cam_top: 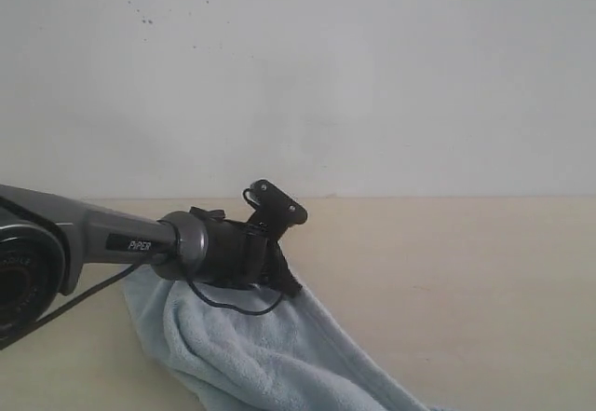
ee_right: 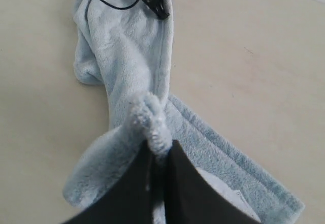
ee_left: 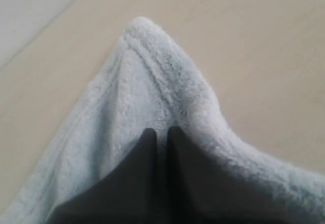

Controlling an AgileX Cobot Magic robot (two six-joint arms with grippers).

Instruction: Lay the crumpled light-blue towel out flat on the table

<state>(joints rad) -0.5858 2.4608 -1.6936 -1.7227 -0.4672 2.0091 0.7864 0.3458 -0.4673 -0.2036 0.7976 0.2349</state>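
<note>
The light-blue towel [cam_top: 270,350] lies bunched and partly stretched on the beige table [cam_top: 447,271]. My left gripper [cam_top: 291,285] is shut on one hemmed corner of the towel [ee_left: 152,76], its dark fingers [ee_left: 147,137] pinching the cloth. The right gripper [ee_right: 161,148] is shut on another fold of the towel [ee_right: 127,46], a tuft sticking out between its fingers [ee_right: 177,155]. A white care label [ee_right: 226,193] shows beside the right fingers. In the exterior view the right gripper is out of frame. The left gripper [ee_right: 157,8] shows at the far end of the towel.
A white wall [cam_top: 372,75] meets the table at the back. The left arm [cam_top: 112,239] reaches in from the left edge with a black cable looping under it. Bare tabletop lies to the right of the towel.
</note>
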